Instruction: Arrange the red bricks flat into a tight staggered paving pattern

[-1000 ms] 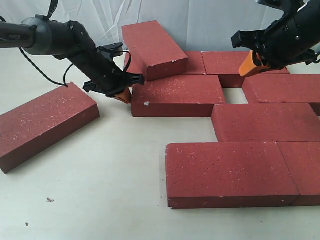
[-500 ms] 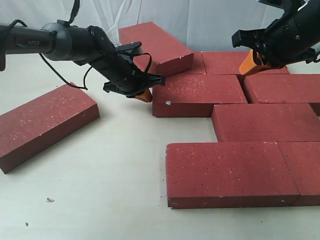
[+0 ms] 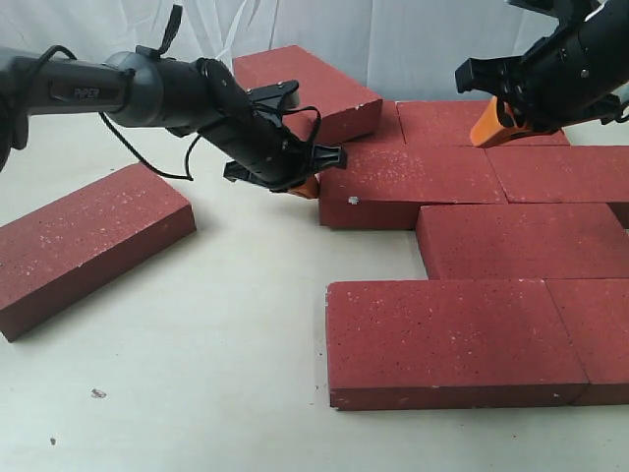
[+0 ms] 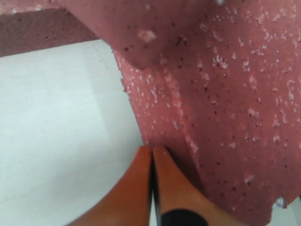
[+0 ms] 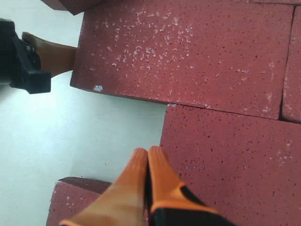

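Observation:
Several red bricks lie flat in staggered rows on the right. My left gripper [image 3: 307, 186] is shut with nothing in it. Its orange fingertips [image 4: 152, 149] press against the left end of the second-row brick [image 3: 413, 184] [image 4: 225, 94]. A tilted brick [image 3: 310, 87] leans over that brick's far left corner. One loose brick [image 3: 88, 241] lies apart at the left. My right gripper [image 3: 488, 126] is shut and empty, hovering above the third row's edge. In the right wrist view the right gripper [image 5: 148, 153] hangs over the third-row brick's edge and the bare table beside it.
The white tabletop [image 3: 216, 344] stretches across the front left. A white cloth backdrop [image 3: 413, 39] closes off the back. A long front brick [image 3: 452, 339] and a third-row brick [image 3: 521, 241] fill the right side. The left arm's cable [image 3: 147, 157] dangles near the loose brick.
The left gripper has slid the second-row brick to the right, until it meets its neighbour. The tilted brick shifted right with it. The right gripper has held still.

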